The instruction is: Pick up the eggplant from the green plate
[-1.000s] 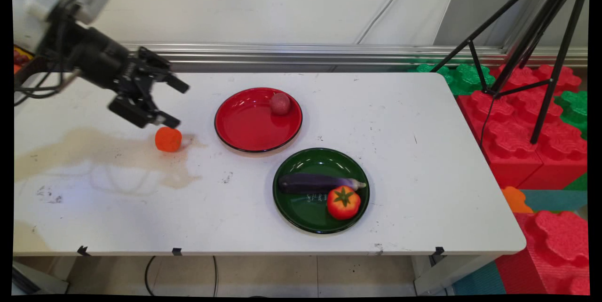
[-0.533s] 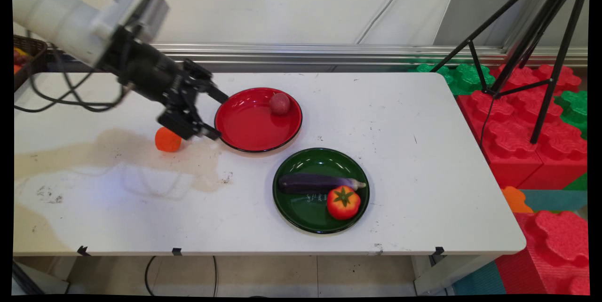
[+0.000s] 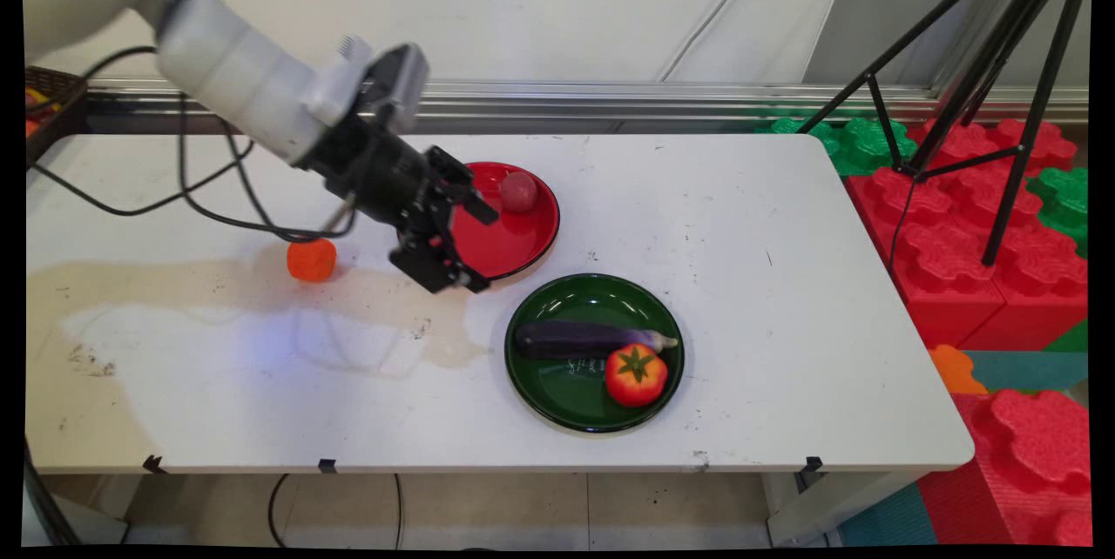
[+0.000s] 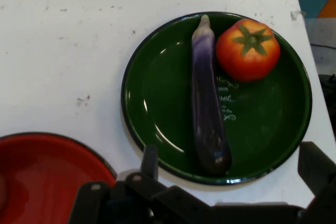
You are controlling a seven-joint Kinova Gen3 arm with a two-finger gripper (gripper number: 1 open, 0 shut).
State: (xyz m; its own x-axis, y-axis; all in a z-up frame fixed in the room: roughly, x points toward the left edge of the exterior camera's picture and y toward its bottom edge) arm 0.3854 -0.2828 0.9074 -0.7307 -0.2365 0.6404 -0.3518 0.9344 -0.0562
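Observation:
My gripper [image 3: 485, 250] hangs open and empty over the near left part of a red plate [image 3: 523, 239], tilted toward the green plate [image 3: 557, 298]. A dull red round fruit [image 3: 519, 191] rests at the red plate's far rim. On the green plate lie a purple eggplant [image 3: 588, 339] and a tomato [image 3: 637, 374]. An orange fruit [image 3: 312, 259] sits on the table to the gripper's left. In the hand view the gripper [image 4: 231, 163] points at the green plate [image 4: 157, 87] holding the eggplant [image 4: 207, 103] and the tomato [image 4: 247, 50]; the red plate [image 4: 47, 177] shows at lower left.
The arm's brownish shadow [image 3: 218, 289] spreads over the table's left half. Black cables [image 3: 209, 193] hang from the arm. A dark basket [image 3: 52, 102] stands at the far left edge. A black tripod [image 3: 984, 106] and red and green foam blocks [image 3: 976, 237] stand right of the table.
The arm has swung right, carrying the open gripper from beside the orange fruit to above the red plate. The fruits and plates have stayed put.

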